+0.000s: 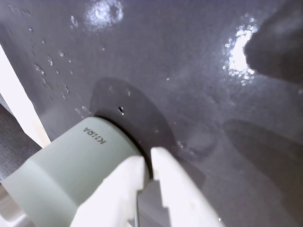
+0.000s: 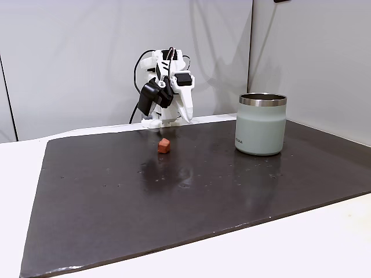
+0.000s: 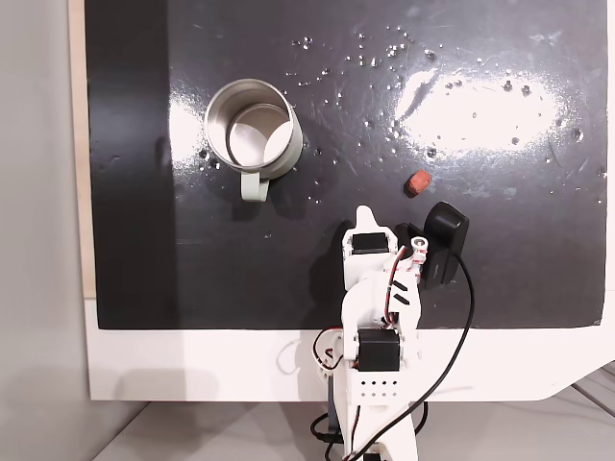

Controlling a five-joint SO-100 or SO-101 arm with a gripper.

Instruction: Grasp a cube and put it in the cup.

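- Mat (image 2: 174, 197), dark grey, glossy and flecked with droplets, covers most of the white tabletop (image 2: 290, 249); every task thing rests on it.
- White plastic arm (image 3: 380, 317) with black servo blocks and a red-and-black cable is folded up at the mat's near edge in the top-down fixed view, standing clear of both task things.
- The squat pale grey-green tumbler with a bare steel rim band, the cup (image 2: 261, 124), stands upright on the right of the mat in the side-on fixed view; from above (image 3: 252, 130) its steel inside looks empty.
- The white two-finger gripper (image 1: 147, 163) comes up from the bottom edge of the wrist view, its fingers (image 1: 128, 189) close together with only a thin slit between them and nothing held. It points towards the base of the cup (image 1: 71, 170).
- The tiny brick-red matte cube (image 2: 164, 146) lies loose on the mat in front of the arm, well apart from the cup; from above it sits near the arm's black camera housing (image 3: 444, 240), on the side away from the cup.
- Progress, judging from this: nothing is done yet. The cube is ungrasped, so reaching, pinching, carrying and dropping all remain.
- Writing: a small dark logo near the cup's base reads roughly "KIIRA" in the wrist view; the exact letters are uncertain.
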